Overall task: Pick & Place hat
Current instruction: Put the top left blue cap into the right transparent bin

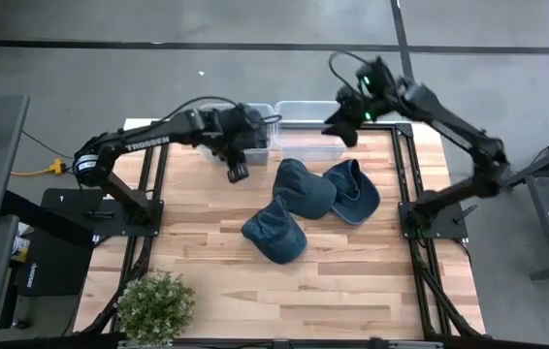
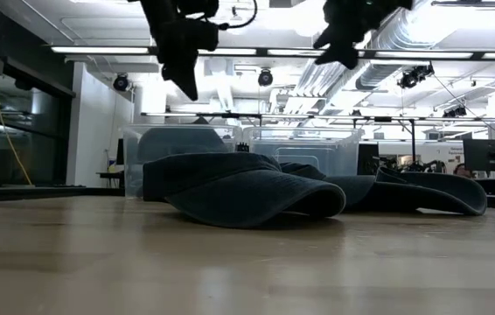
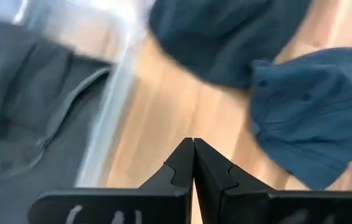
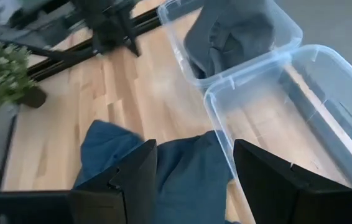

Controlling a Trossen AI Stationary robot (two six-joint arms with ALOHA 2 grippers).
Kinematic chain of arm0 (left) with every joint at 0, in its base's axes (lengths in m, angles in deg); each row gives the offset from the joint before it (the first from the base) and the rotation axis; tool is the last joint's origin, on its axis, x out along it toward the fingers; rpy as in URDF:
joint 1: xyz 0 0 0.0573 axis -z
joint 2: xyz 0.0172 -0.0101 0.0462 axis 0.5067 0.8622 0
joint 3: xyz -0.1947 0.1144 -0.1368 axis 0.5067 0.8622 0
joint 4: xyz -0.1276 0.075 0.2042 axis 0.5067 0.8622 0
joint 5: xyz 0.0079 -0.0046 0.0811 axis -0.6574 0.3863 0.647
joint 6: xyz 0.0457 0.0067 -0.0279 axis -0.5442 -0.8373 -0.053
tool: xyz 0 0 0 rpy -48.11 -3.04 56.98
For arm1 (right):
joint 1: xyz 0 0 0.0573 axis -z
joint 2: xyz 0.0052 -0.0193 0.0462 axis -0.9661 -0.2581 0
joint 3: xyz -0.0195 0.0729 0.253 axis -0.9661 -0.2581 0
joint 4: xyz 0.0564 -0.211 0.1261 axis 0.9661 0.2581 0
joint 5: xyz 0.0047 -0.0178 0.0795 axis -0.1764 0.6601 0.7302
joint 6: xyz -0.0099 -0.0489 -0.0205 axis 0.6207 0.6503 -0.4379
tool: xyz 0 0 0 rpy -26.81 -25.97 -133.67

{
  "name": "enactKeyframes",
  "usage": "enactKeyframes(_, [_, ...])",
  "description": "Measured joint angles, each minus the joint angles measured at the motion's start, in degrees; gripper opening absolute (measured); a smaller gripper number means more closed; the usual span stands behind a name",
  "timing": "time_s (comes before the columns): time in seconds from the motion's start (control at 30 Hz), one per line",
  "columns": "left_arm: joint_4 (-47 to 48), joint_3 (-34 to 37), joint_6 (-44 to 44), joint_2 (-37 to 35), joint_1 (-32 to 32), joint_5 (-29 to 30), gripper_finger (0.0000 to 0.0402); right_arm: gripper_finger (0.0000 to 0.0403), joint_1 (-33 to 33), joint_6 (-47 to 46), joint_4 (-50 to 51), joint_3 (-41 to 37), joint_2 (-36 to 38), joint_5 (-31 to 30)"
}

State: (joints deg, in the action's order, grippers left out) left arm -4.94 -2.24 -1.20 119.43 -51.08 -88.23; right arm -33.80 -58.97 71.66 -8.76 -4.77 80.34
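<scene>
Three dark blue hats lie crown-up on the wooden table: one near the middle, one behind it and one to its right; they overlap where they meet. A further dark hat lies inside the left clear bin. My left gripper is shut and empty, raised above the table just in front of that bin. My right gripper is open and empty, raised over the near edge of the right clear bin, with a hat beneath it.
The two clear bins stand side by side at the table's far edge; the right one holds nothing that I can see. A potted plant stands at the near left corner. Bare wood lies along the near side of the table.
</scene>
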Motion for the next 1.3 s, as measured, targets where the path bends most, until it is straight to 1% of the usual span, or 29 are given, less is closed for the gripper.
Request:
enactKeyframes(0.1, [-0.4,1.3,-1.1,0.5,3.0,-0.7,0.0001,0.0208,-3.4,-5.5,-8.8,-11.1,7.8,-5.6])
enactKeyframes(0.23, [-4.9,2.9,-3.2,0.1,5.2,-4.6,0.0001,0.0208,-9.0,-14.0,-16.6,-22.2,16.6,-14.2])
enactKeyframes(0.33, [-8.7,5.6,-3.1,0.4,6.2,-6.3,0.0001,0.0208,-13.6,-20.7,-18.9,-28.2,21.4,-22.6])
enactKeyframes(0.4, [-11.3,7.3,-2.3,0.3,6.6,-7.9,0.0001,0.0208,-16.8,-25.5,-19.2,-31.3,23.9,-27.2])
enactKeyframes(0.47, [-13.0,8.9,-0.7,0.3,7.3,-9.2,0.0001,0.0208,-20.1,-30.7,-19.2,-34.0,25.9,-29.8])
enactKeyframes(0.53, [-14.2,10.0,1.2,0.3,8.3,-9.3,0.0001,0.0208,-23.4,-37.1,-19.4,-36.5,27.5,-31.2])
enactKeyframes(0.6, [-14.9,10.5,3.7,0.3,9.5,-9.0,0.0001,0.0208,-26.8,-45.0,-20.3,-39.2,28.6,-32.2])
enactKeyframes(0.7, [-14.9,10.8,8.5,0.3,11.9,-5.9,0.0001,0.0208,-32.0,-58.6,-21.2,-43.7,29.4,-35.5])
enactKeyframes(0.87, [-20.8,10.7,13.3,0.3,16.5,-0.9,0.0001,0.0208,-39.8,-69.9,-29.3,-52.0,29.5,-43.2])
enactKeyframes(0.97, [-23.9,10.7,15.4,0.4,18.4,3.0,0.0001,0.0208,-42.6,-75.4,-35.3,-57.0,29.4,-47.9])
enactKeyframes(1.07, [-26.0,10.7,18.3,1.7,19.4,5.7,0.0001,0.0208,-44.3,-80.4,-38.3,-60.6,29.4,-49.6])
enactKeyframes(1.2, [-28.7,10.7,21.1,2.9,20.0,6.4,0.0001,0.0208,-45.2,-83.5,-39.9,-63.5,29.4,-51.4])
enactKeyframes(1.3, [-30.5,10.7,22.6,3.9,20.1,6.9,0.0001,0.0208,-45.2,-84.5,-40.2,-64.7,29.4,-51.6])
